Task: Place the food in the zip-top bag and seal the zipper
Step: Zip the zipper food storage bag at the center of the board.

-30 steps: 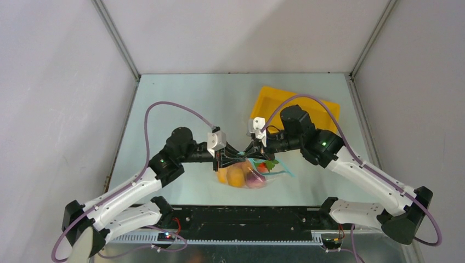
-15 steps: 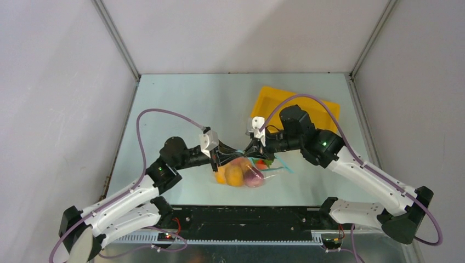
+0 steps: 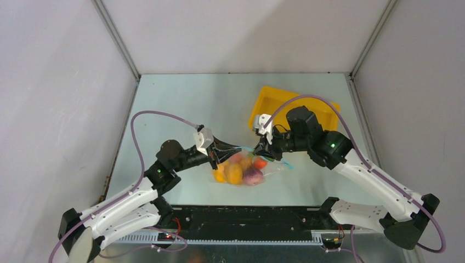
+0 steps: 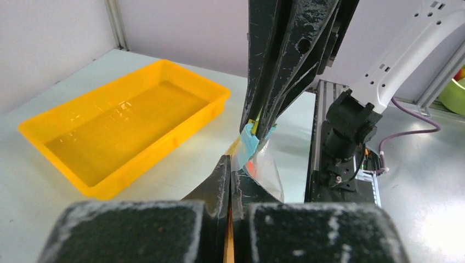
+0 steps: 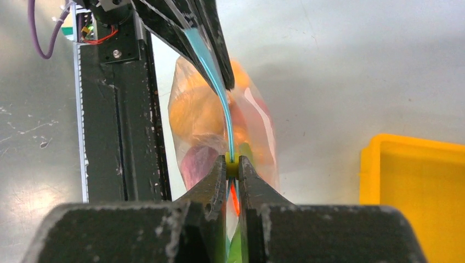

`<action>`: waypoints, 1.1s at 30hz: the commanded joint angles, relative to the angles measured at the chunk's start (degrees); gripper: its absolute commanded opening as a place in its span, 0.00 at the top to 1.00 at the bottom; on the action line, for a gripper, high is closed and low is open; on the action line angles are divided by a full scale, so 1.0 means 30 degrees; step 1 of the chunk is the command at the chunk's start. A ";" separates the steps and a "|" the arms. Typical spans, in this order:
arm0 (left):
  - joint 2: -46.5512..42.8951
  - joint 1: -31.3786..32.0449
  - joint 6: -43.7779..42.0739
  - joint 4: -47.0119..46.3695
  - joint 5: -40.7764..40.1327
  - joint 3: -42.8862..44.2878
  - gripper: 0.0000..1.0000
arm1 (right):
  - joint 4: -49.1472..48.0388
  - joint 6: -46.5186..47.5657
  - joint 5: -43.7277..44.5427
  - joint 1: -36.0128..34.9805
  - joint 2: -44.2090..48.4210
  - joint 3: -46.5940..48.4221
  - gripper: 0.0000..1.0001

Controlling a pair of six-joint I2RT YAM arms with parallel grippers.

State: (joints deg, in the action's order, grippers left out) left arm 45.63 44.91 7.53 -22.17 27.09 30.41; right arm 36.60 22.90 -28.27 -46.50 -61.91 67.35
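The zip-top bag [image 3: 262,171] hangs just over the table between my two grippers, with the food [image 3: 234,173] inside: orange fruit, a purple onion [image 3: 252,175] and a red tomato [image 3: 259,163]. My left gripper [image 3: 233,149] [image 4: 231,164] is shut on the bag's mouth edge at one end of the teal zipper [image 4: 249,141]. My right gripper [image 3: 257,150] [image 5: 233,164] is shut on the zipper's small yellow slider [image 5: 232,164]. The teal zipper [image 5: 218,90] runs taut from there up to the left fingers [image 5: 214,38]. Orange fruit [image 5: 192,112] and onion [image 5: 193,160] show through the plastic.
A yellow rectangular tray [image 3: 319,109] [image 4: 126,123] [image 5: 411,186] lies on the table behind and right of the bag, with nothing in it. The black rail [image 3: 247,216] of the arm bases runs along the near edge, close to the bag.
My left gripper has shut on the bag's edge and drawn back to the left. The right gripper has shifted a little right, and the bag has risen slightly between them.
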 commanded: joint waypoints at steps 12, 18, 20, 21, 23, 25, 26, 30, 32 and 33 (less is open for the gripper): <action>-0.1818 -0.0208 -0.0771 -0.0683 -0.3681 -0.0670 1.00 | 0.1644 -0.3332 0.3211 0.1941 0.3978 -0.2619 0.93; -0.1705 -0.0232 -0.0782 -0.0559 -0.3012 -0.0571 1.00 | 0.0778 -0.3347 0.1995 0.2056 0.3904 -0.2891 0.86; -0.1513 -0.0232 -0.0759 -0.0586 -0.2536 -0.0472 1.00 | 0.0229 -0.3240 0.1274 0.2031 0.3732 -0.2885 0.77; -0.1384 -0.0217 -0.0741 -0.0611 -0.2221 -0.0390 1.00 | 0.0035 -0.3275 0.1174 0.2004 0.3688 -0.2883 0.71; -0.1169 -0.0216 -0.0725 -0.0706 -0.1815 -0.0317 1.00 | -0.0578 -0.3542 0.1274 0.1981 0.3661 -0.2881 0.58; -0.1061 -0.0226 -0.0708 -0.0766 -0.1588 -0.0297 1.00 | -0.1061 -0.3832 0.2052 0.1978 0.3859 -0.2880 0.43; -0.1031 -0.0223 -0.0719 -0.0815 -0.1545 -0.0296 1.00 | -0.1175 -0.3901 0.2296 0.1972 0.4086 -0.2888 0.41; -0.0958 -0.0226 -0.0791 -0.0925 -0.1353 -0.0345 1.00 | -0.1146 -0.4411 0.4721 0.2020 0.4813 -0.3258 0.32; -0.0943 -0.0231 -0.0856 -0.0954 -0.1230 -0.0337 1.00 | -0.1000 -0.4574 0.5727 0.2031 0.5182 -0.3572 0.30; -0.0913 -0.0217 -0.0866 -0.0899 -0.1243 -0.0327 1.00 | -0.0867 -0.4721 0.6251 0.2042 0.5307 -0.3666 0.30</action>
State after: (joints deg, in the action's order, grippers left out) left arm 42.76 44.49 6.46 -21.80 22.04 28.16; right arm 35.20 10.94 -17.15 -40.62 -48.62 57.60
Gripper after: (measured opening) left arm 0.003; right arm 0.690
